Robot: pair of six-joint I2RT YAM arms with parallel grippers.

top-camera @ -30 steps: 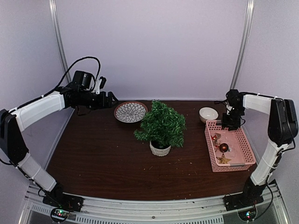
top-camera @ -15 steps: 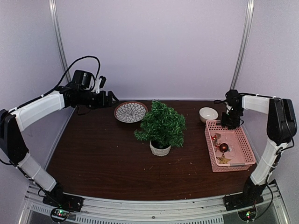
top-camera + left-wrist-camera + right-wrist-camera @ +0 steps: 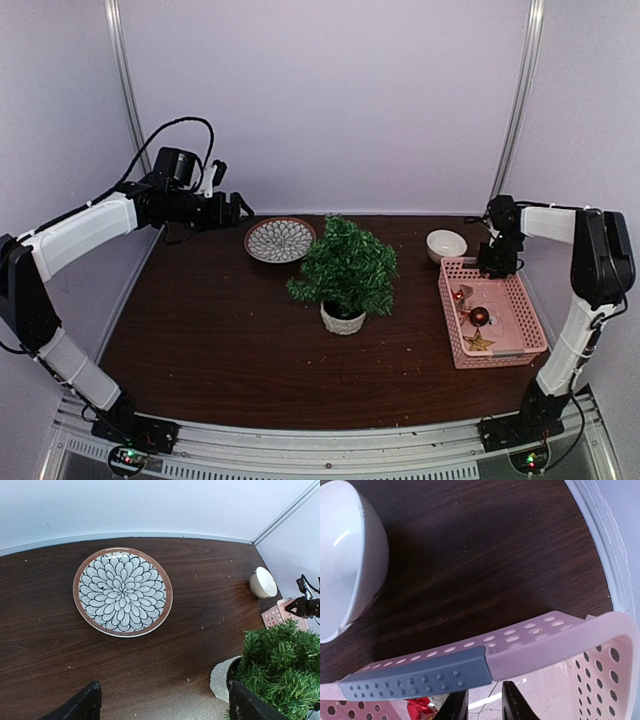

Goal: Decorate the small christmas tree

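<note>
**A:** ok so where's the small christmas tree [image 3: 345, 265] at, and what are the arms doing?

**B:** tree's standing upright in its little white pot [image 3: 342, 320], pretty much dead centre of the desk [image 3: 220, 330]. There's a flower-patterned plate [image 3: 280, 240] just behind it to the left. A small white bowl [image 3: 446, 244] sits far right, near the far-left corner of the pink basket [image 3: 525, 310]. The basket's along the right edge, with a red bauble [image 3: 480, 316] and a gold star [image 3: 478, 343] in it.

**A:** and the tools?

**B:** left tool [image 3: 243, 209] hangs in the air over the far left corner, well apart from the tree, jaws wide, nothing in them. Right tool [image 3: 494, 268] is down at the basket's far rim. Its fingers [image 3: 512, 700] are narrow with just a small gap, and the wrist view shows nothing pinched between them.
</note>
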